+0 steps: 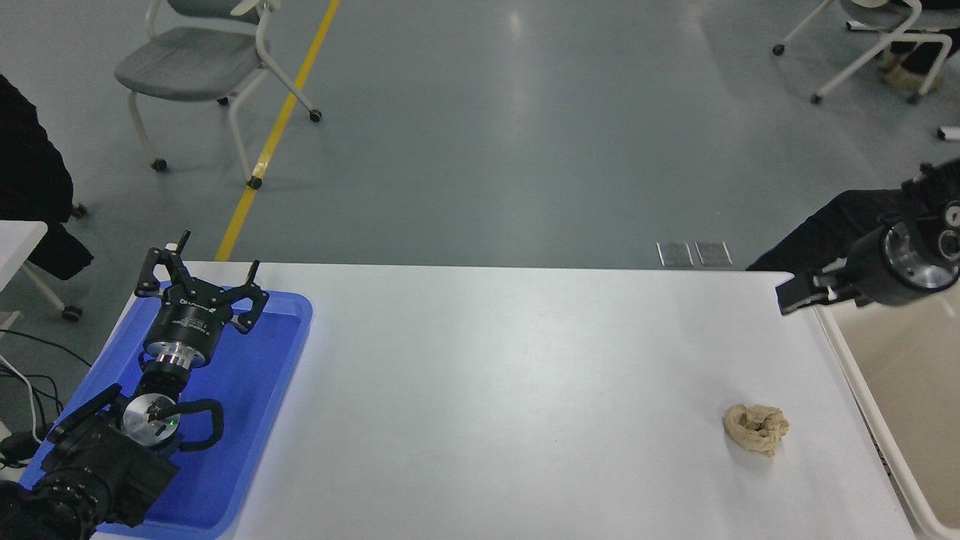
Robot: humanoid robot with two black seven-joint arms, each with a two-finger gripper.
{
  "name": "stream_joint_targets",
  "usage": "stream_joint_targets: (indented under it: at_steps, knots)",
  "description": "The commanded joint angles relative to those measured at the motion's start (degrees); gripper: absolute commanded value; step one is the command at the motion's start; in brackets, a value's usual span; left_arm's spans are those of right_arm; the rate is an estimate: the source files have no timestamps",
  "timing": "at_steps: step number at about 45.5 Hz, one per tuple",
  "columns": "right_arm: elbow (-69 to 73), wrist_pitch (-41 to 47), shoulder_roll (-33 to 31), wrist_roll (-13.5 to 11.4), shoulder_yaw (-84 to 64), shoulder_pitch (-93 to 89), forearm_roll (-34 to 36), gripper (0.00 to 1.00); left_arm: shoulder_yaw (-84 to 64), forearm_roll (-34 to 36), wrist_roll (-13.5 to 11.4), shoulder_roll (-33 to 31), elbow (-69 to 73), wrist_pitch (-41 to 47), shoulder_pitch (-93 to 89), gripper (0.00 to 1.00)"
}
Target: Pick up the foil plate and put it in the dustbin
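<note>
The beige dustbin [911, 367] stands at the table's right end, cut off by the picture's edge. The foil plate does not show in the part of the bin that I see, nor on the table. My right gripper [799, 292] comes in from the right edge and hangs over the bin's far left corner, pointing left, with nothing visible in it. My left gripper [206, 271] is parked open over the blue tray at the lower left.
A tan wad of paper [756, 427] lies on the white table [510, 390] near the bin. A shallow blue tray [247, 420] sits at the left end. A person's dark sleeve [840, 225] shows beyond the far right corner. Chairs stand on the floor behind.
</note>
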Motion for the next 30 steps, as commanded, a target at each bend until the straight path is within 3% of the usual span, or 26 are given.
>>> stream_joint_targets:
  at_steps: [1, 10, 30]
  knots:
    - [7.94, 7.19, 12.51, 0.04, -5.50, 14.26, 17.19, 1.00, 0.00, 0.02, 0.00, 0.11, 0.00, 0.00, 0.12, 1.00]
    - [7.94, 9.74, 18.49, -0.05, -6.74, 18.13, 23.44, 1.00, 0.00, 0.02, 0.00, 0.11, 0.00, 0.00, 0.12, 1.00]
    - [11.89, 13.70, 18.59, 0.39, -9.64, 24.29, 25.99, 1.00, 0.00, 0.02, 0.00, 0.11, 0.00, 0.00, 0.12, 1.00]
